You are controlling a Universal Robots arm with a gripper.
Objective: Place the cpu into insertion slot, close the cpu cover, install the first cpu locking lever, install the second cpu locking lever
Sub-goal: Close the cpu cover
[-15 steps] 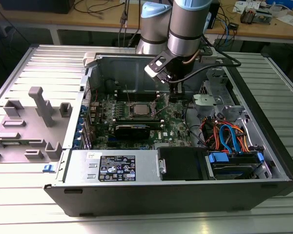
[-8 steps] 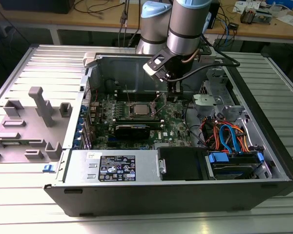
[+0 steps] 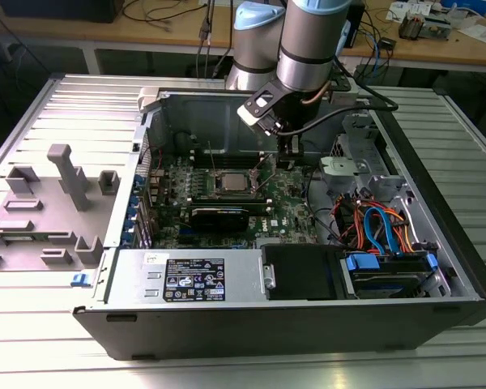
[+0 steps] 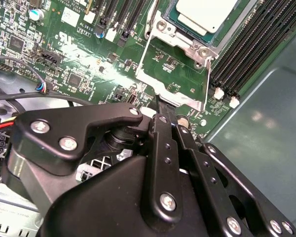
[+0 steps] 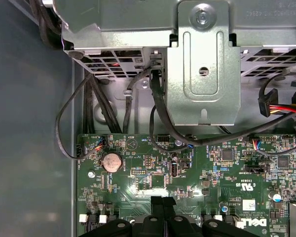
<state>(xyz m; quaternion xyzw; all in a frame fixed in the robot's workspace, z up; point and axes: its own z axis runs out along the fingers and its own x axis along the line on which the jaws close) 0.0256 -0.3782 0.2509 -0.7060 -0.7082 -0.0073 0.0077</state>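
Item: open computer case (image 3: pixel 308 320) on a ribbed metal bench (image 3: pixel 57 105), green circuit board (image 3: pixel 166 190) exposed, one arm (image 3: pixel 308 40) reaching in from above. Gripper (image 4: pixel 166 111): in the second wrist view the jaws are drawn narrow, nearly together, with nothing seen between them; the fingertips (image 4: pixel 160 104) meet the free edge of the cpu cover (image 4: pixel 176 98). Cpu (image 4: pixel 207 15): seated flat in the insertion slot (image 4: pixel 163 27), pale silver top showing, beside the long black memory slots (image 4: pixel 256 44); in the exterior view it lies near the board's middle, toward the exterior view's left of the gripper. Cpu cover: swung open, tilted up off the slot, board visible through its window. Locking levers: raised. Step in hand, as judged: the chip is placed; closing the cover is begun, not yet done. Requirement of the move, as judged: a steady push on the plate's free edge so that it hinges down flat over the chip, window framing the silver top, without the tips slipping onto the chip or the neighbouring slots
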